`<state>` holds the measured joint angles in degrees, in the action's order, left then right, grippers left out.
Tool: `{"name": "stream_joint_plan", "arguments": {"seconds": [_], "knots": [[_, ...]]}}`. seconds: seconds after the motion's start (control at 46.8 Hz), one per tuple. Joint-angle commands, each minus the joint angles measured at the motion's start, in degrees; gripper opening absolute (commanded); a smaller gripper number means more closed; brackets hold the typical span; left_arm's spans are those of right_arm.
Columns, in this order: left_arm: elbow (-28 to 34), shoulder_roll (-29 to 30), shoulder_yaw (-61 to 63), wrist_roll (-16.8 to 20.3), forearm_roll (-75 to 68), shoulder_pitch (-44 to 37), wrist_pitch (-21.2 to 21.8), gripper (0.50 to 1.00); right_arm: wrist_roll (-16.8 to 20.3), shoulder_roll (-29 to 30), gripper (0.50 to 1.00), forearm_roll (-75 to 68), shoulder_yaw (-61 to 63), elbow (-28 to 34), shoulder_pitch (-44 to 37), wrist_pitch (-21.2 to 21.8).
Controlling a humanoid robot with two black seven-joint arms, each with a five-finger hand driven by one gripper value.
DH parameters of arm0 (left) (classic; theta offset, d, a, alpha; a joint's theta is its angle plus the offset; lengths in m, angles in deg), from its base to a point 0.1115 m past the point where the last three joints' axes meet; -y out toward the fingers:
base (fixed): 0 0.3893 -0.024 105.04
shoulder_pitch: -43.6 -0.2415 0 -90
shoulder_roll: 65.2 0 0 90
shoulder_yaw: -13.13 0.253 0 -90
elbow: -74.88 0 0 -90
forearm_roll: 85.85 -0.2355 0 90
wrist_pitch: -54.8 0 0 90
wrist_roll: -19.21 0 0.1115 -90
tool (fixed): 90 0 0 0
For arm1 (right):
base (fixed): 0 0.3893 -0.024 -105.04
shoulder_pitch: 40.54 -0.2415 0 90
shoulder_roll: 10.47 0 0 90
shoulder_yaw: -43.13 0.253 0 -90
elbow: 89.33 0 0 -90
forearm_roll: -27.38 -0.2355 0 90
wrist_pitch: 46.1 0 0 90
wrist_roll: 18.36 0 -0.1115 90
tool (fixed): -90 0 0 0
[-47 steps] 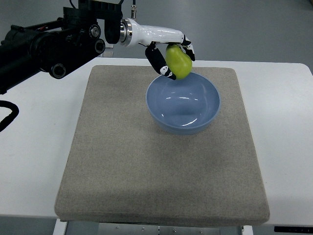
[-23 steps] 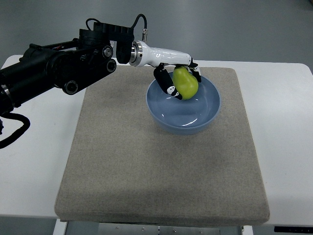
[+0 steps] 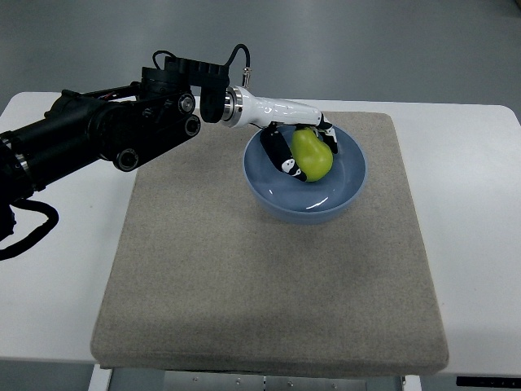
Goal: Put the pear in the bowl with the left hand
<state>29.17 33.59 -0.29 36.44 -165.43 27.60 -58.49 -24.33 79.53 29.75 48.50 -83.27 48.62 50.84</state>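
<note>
Above the middle of the frame, the left hand (image 3: 305,151) reaches from the upper left into the blue bowl (image 3: 305,171). Its fingers (image 3: 277,151) wrap the green pear (image 3: 312,153), held inside the bowl's upper half, over the grey mat (image 3: 269,269).

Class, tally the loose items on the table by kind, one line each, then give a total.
Pear: 1, green, held by the left robot hand
Bowl: 1, blue
Mat: 1, grey
Total: 3
</note>
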Motion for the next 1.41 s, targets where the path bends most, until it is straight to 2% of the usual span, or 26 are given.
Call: {"name": "stream_joint_plan", "arguments": {"seconds": [0.0, 0.149, 0.171, 0.192, 0.214, 0.235, 0.256, 0.299, 0.406, 0.448, 0.47, 1.004, 1.153, 1.388], "knots": [[0.0, 0.0, 0.0, 0.0, 0.1, 0.0, 0.0, 0.500, 0.0, 0.0, 0.926, 0.0, 0.0, 0.0, 0.0, 0.0], [-0.1, 0.0, 0.0, 0.0, 0.2, -0.8, 1.5, 0.500, 0.0, 0.0, 0.926, 0.0, 0.0, 0.0, 0.0, 0.0], [-0.2, 0.0, -0.1, 0.0, 0.2, -0.8, 1.9, 0.537, 0.0, 0.0, 0.926, 0.0, 0.1, 0.0, 0.0, 0.0], [-0.2, 0.0, 0.0, 0.0, 0.3, -0.8, 2.5, 0.610, 0.0, 0.0, 0.926, 0.0, 0.0, 0.0, 0.0, 0.0], [-0.2, 0.0, -0.1, 0.0, 0.4, -0.9, 3.1, 0.706, 0.0, 0.0, 0.926, 0.0, 0.0, 0.0, 0.0, 0.0], [-0.2, 0.0, -0.1, 0.1, 0.5, -0.9, 3.6, 0.777, 0.0, 0.0, 0.926, 0.0, 0.0, 0.0, 0.0, 0.0], [-0.3, 0.0, -0.2, 0.1, 0.6, -1.0, 4.1, 0.824, 0.0, 0.0, 0.926, 0.0, 0.0, 0.0, 0.0, 0.0], [-0.3, 0.0, -0.2, 0.1, 0.6, -1.2, 4.7, 0.868, 0.0, 0.0, 0.926, 0.0, 0.1, 0.0, 0.0, 0.0], [-0.3, 0.0, -0.2, 0.1, 0.6, -1.2, 4.8, 0.902, 0.0, 0.0, 0.926, 0.0, 0.0, 0.0, 0.0, 0.0], [-0.3, 0.0, -0.2, 0.1, 0.6, -1.3, 4.8, 0.968, 0.0, 0.0, 0.926, 0.0, 0.0, 0.0, 0.0, 0.0], [-0.3, 0.0, -0.2, 0.1, 0.6, -1.3, 4.8, 0.977, 0.0, 0.0, 0.926, 0.0, 0.0, 0.0, 0.0, 0.0], [0.5, 0.6, -1.0, 0.0, 3.1, -0.8, 4.9, 0.990, 0.0, 0.0, 0.926, 0.0, 0.0, 0.0, 0.0, 0.0], [4.1, 1.3, -1.1, 0.0, 8.3, 1.7, 5.0, 0.990, 0.0, 0.0, 0.926, 0.0, 0.0, 0.0, 0.0, 0.0], [10.5, 5.6, -1.0, 0.0, 17.8, 3.8, 5.0, 0.992, 0.0, 0.0, 0.926, 0.0, 0.0, 0.0, 0.0, 0.0]]}}
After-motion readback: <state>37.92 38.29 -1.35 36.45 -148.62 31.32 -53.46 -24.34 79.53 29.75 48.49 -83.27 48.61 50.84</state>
